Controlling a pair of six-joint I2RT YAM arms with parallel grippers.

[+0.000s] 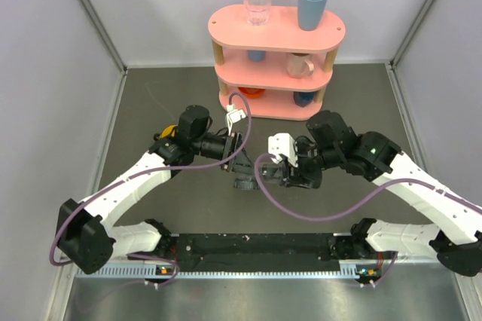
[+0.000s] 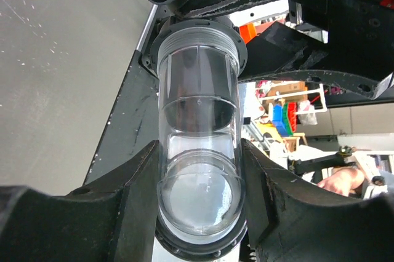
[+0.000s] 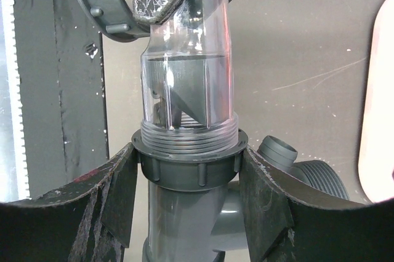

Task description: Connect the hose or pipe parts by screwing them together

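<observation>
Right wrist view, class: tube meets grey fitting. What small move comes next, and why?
Probably rotate the right tool, shut on the fitting's collar, to screw it on: tube threads show above the collar, and the left tool clamps the tube.

No writing, number, brand or sign can be read in any view. The translucent tube [image 2: 197,120] and the dark grey T-fitting [image 3: 184,170] show only moulded threads and ribs. The background clutter [image 2: 283,114] is too blurred to read.

The fitting [image 3: 178,219] is dark grey, the tube [image 3: 184,83] translucent, the shelf [image 1: 282,29] pink.
</observation>
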